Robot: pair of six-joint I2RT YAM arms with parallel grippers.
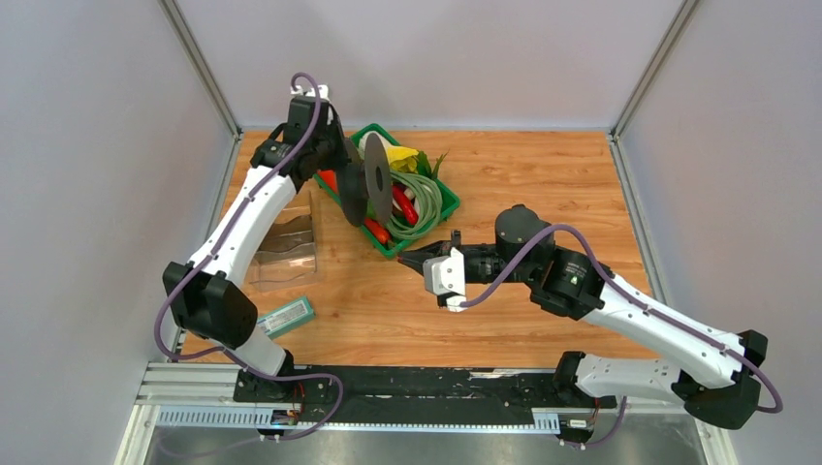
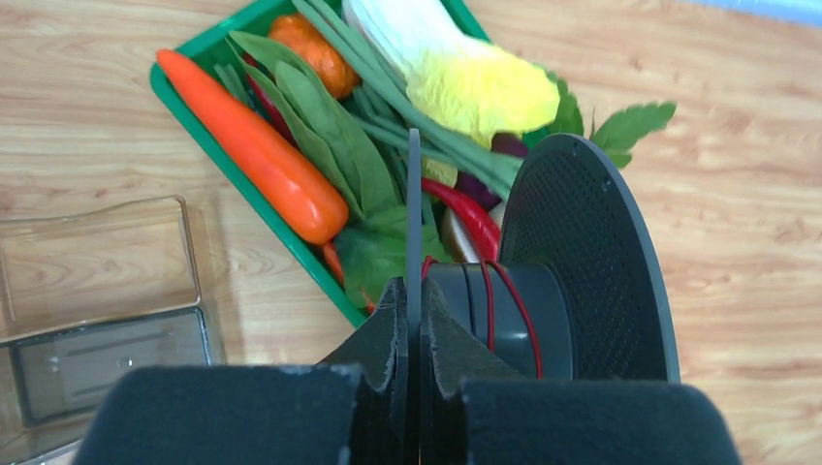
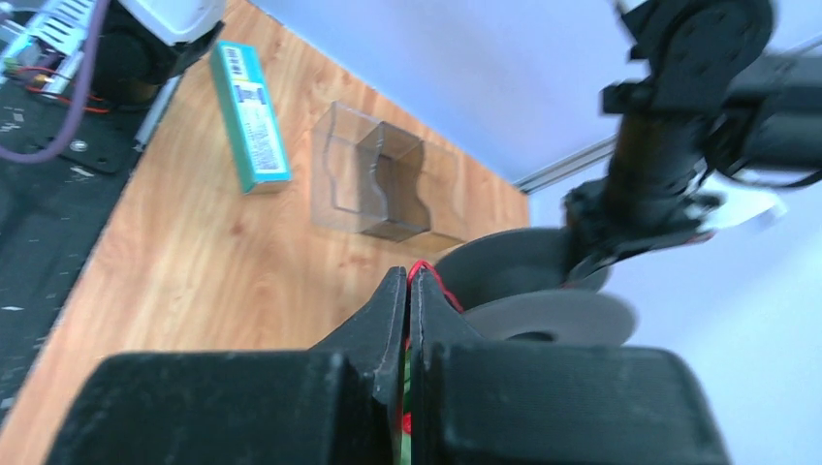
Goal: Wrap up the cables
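Observation:
My left gripper (image 2: 414, 291) is shut on the thin near flange of a black spool (image 2: 582, 262), which hangs above the green tray. The red cable (image 2: 490, 305) lies in a couple of thin turns around the spool's grey hub. From above, the spool (image 1: 375, 179) stands on edge at the left gripper (image 1: 341, 182). My right gripper (image 1: 415, 260) sits to the spool's lower right, over the tray's near corner. In the right wrist view it (image 3: 408, 281) is shut on the red cable (image 3: 427, 275), which runs from its tips toward the spool (image 3: 543, 315).
A green tray (image 1: 448, 201) of toy vegetables, among them a carrot (image 2: 257, 155) and pale green strands (image 1: 426, 199), stands at the back centre. A clear plastic box (image 1: 286, 252) and a teal packet (image 1: 286, 317) lie at the left, by the left arm.

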